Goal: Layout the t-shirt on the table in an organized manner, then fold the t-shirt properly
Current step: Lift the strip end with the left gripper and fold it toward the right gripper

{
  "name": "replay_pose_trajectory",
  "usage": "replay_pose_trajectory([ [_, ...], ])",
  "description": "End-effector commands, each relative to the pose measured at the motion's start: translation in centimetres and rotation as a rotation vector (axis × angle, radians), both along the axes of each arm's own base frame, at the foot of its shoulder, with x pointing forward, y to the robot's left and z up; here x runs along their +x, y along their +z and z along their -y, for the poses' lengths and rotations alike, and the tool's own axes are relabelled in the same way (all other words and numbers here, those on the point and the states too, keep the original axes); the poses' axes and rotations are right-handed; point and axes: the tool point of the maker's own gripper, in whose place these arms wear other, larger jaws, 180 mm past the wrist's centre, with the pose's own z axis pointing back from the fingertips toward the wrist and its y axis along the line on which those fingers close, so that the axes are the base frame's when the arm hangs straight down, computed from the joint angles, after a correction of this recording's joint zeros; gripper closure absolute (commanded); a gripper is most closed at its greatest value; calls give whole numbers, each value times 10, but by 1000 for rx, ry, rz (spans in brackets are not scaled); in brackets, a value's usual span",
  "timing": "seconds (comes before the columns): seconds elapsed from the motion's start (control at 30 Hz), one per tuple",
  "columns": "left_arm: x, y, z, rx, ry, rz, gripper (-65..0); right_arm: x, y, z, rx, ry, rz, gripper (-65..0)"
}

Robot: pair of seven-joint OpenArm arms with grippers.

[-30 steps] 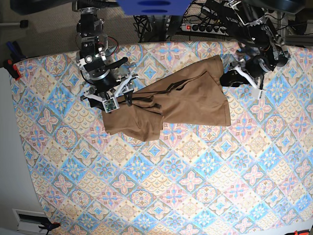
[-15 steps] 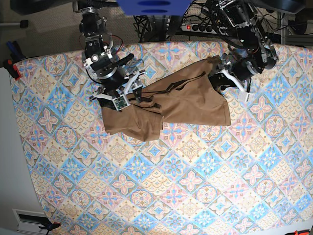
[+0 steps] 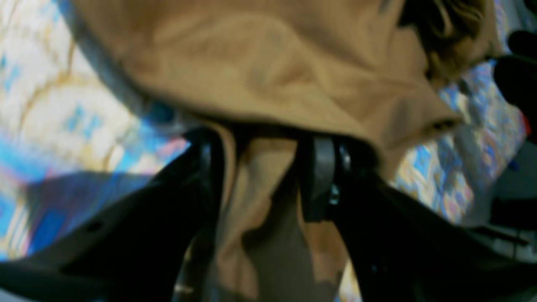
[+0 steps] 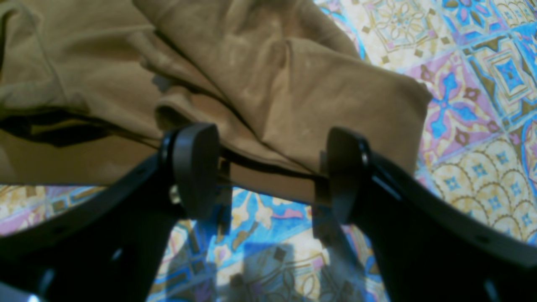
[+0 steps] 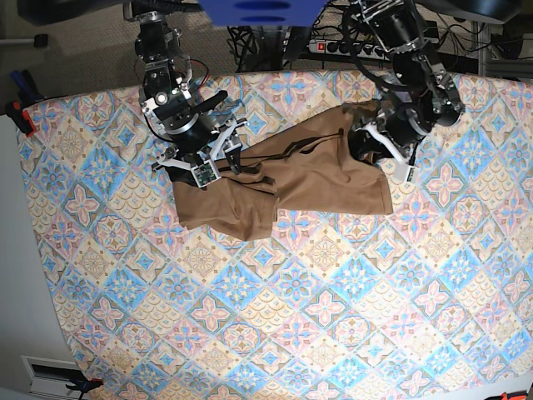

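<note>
The tan-brown t-shirt lies bunched and creased on the far middle of the patterned table. My left gripper is at the shirt's far right corner. In the left wrist view a strip of t-shirt runs between the fingers, and the left gripper is closing on it. My right gripper is at the shirt's left end. In the right wrist view the right gripper is open, its fingertips straddling the folded edge of the t-shirt well above the table.
A power strip with cables lies beyond the table's far edge. An orange clamp grips the table's left edge. A blue part hangs at the top of the base view. Bare patterned cloth fills the near half.
My left arm has moved left over the shirt's far right corner. My right arm has shifted slightly right toward the shirt's left end.
</note>
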Motion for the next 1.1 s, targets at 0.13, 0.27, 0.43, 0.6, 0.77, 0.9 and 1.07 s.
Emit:
replay_pose_trajectory([
  [0.13,-11,-23,-8,140,-19,-110,-20,6,13,-2,19,0,47,-390],
  [0.27,-1,-26,-16,195,-27,-128,0,7,13,-2,19,-1,47,-390],
  [0.43,14,-22,-40,264,-29,-121,0,7,13,1,16,-8,48,-390],
  [0.6,38,-3,-81,333,6,-77,0,7,13,2,16,-10,48,-390],
  [0.77,54,-6,-134,314,103,-120,0,7,13,2,16,-10,48,-390],
  [0.9,55,-3,-155,336,114,-132,0,7,13,1,18,-10,48,-390],
  [1.07,58,1,-144,395,41,-120,0,7,13,1,18,-10,48,-390],
])
